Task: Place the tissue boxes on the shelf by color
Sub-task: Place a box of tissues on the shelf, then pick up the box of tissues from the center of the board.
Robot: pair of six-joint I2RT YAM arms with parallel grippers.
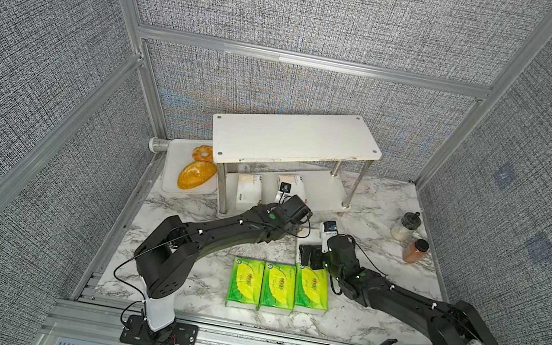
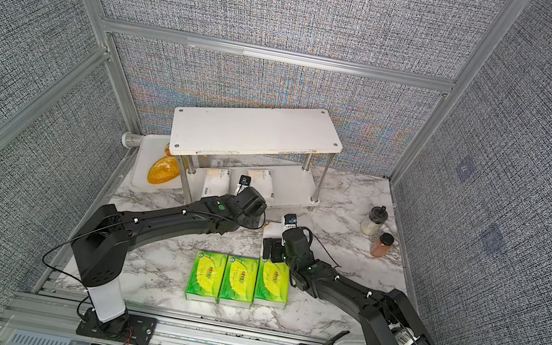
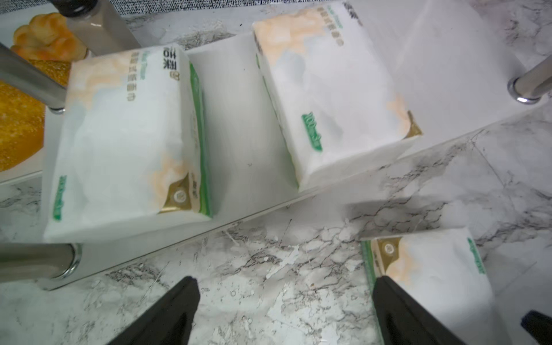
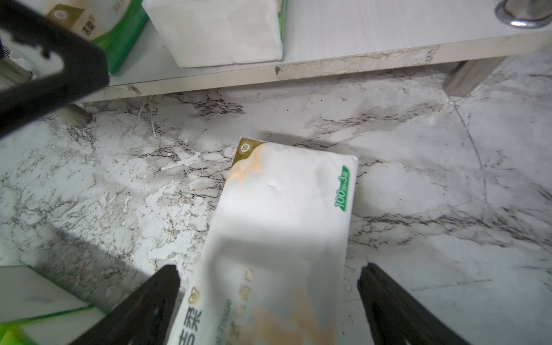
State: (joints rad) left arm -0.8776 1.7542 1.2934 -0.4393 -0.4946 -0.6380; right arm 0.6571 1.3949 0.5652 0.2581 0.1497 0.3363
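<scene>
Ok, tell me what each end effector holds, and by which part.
Nothing is held. Left end effector open and empty; right end effector open, straddling the white pack.

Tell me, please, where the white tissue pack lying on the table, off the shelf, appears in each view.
In a top view: white tissue pack at centre, partly hidden.
In a top view: the pack at centre too.
Left wrist: lower right corner.
Right wrist: centre down to the bottom edge.
Shared landmark: the shelf's lower board, just beyond the pack in every view.
</scene>
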